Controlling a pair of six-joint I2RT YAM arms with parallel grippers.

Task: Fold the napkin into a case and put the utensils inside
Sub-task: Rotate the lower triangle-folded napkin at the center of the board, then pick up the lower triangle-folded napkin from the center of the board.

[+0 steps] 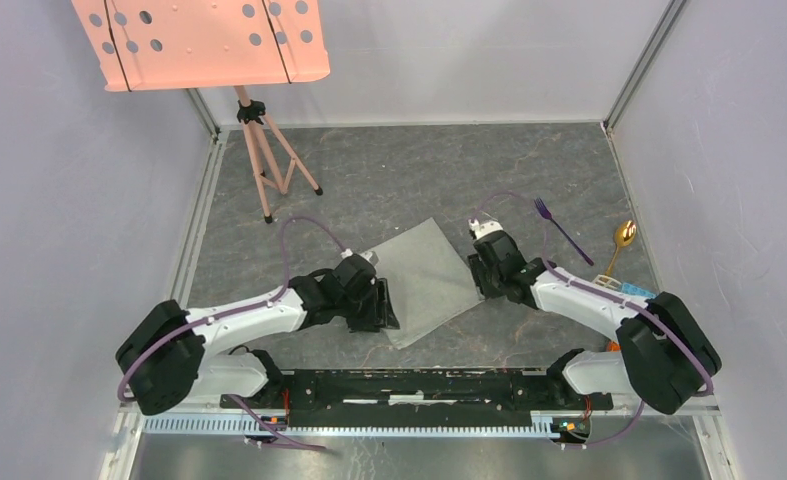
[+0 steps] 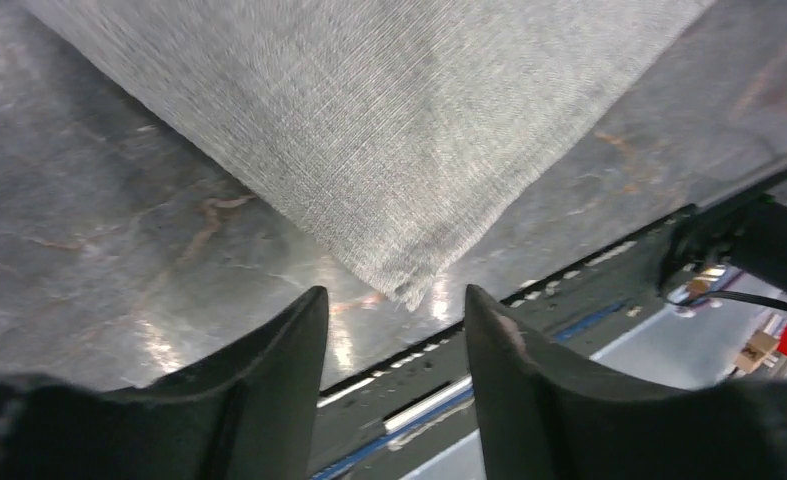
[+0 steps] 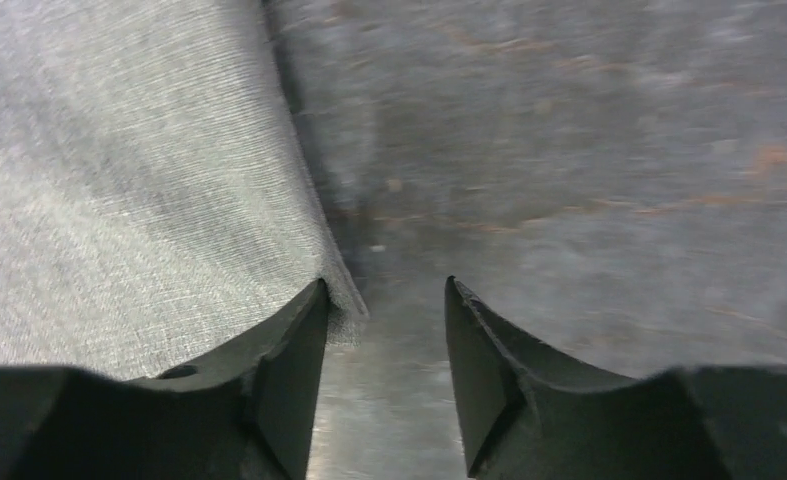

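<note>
The grey napkin [image 1: 427,280] lies flat and unfolded on the dark table between my arms, turned like a diamond. My left gripper [image 1: 387,306] is open at the napkin's left side; in the left wrist view its near corner [image 2: 409,290] lies just past my open gripper [image 2: 394,305]. My right gripper [image 1: 476,275] is open at the napkin's right corner; in the right wrist view the cloth edge [image 3: 339,295] touches the left finger of my gripper [image 3: 384,300]. The purple fork [image 1: 561,228] and the gold-bowled spoon [image 1: 620,243] lie behind the right arm.
A salmon-pink perforated panel [image 1: 201,40] on a pink tripod [image 1: 264,160] stands at the back left. Colourful blocks [image 1: 629,290] lie by the right arm. The black base rail [image 1: 419,388] runs along the near edge. Walls enclose the table.
</note>
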